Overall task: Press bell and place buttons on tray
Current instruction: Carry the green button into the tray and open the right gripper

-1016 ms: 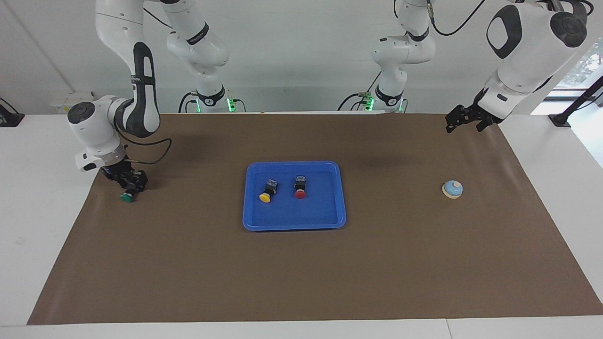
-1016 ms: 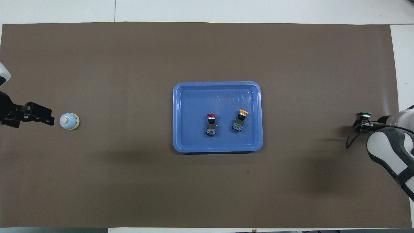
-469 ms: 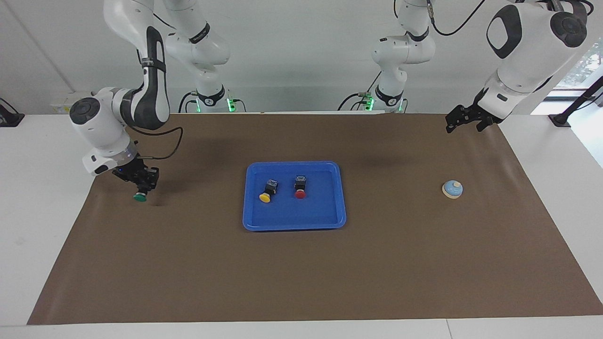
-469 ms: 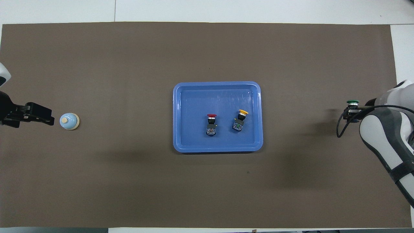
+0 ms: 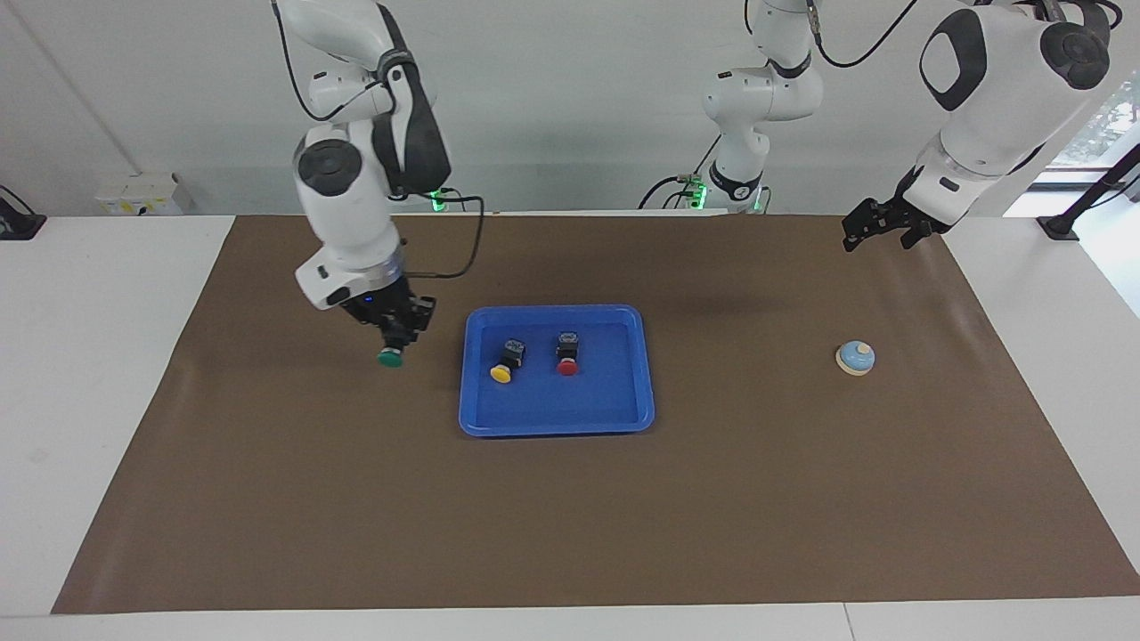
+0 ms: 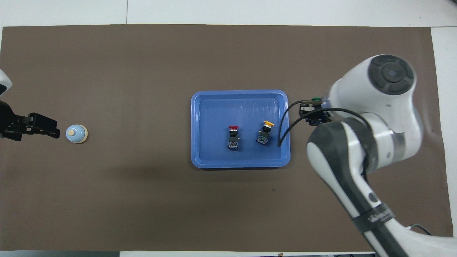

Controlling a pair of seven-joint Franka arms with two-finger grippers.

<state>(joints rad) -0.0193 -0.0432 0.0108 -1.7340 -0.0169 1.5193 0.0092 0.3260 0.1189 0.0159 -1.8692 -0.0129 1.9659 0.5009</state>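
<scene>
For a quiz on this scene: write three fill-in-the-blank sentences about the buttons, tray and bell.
1. The right gripper is shut on the ___ button.
2. The yellow button and the red button lie in the ___.
3. The open left gripper waits above the mat, nearer the ___ than the buttons.

Missing words: green; tray; bell

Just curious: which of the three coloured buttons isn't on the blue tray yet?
The green button, held by the right tool; red and yellow lie on the tray.
</scene>
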